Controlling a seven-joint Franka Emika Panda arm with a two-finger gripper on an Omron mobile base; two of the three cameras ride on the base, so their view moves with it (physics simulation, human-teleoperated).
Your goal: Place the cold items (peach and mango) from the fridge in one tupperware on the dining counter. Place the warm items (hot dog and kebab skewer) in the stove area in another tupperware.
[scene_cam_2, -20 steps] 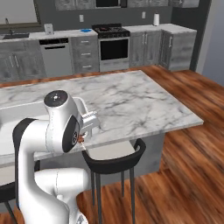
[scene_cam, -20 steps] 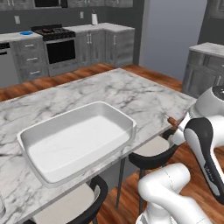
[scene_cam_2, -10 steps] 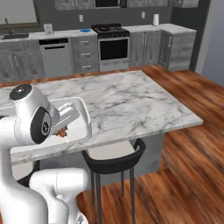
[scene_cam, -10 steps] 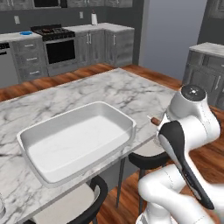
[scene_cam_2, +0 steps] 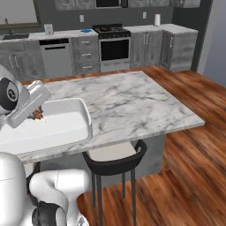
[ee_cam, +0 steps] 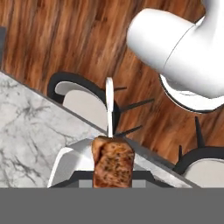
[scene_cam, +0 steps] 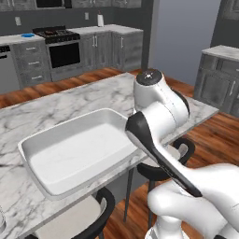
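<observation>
My end effector (ee_cam: 113,186) holds the kebab (ee_cam: 113,167) tight, low in the hand view, just over the white box's (scene_cam: 79,154) edge on the worktop (scene_cam_2: 132,101). If I let go too soon, it could fall outside.

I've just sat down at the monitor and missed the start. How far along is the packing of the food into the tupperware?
Done: nothing visibly packed yet; the tupperware on the dining counter looks empty. In hand: the gripper is shut on the kebab skewer, carried over the tupperware's near edge. Left: drop the skewer in. The hot dog, peach and mango aren't visible here, so their status is unclear.
</observation>
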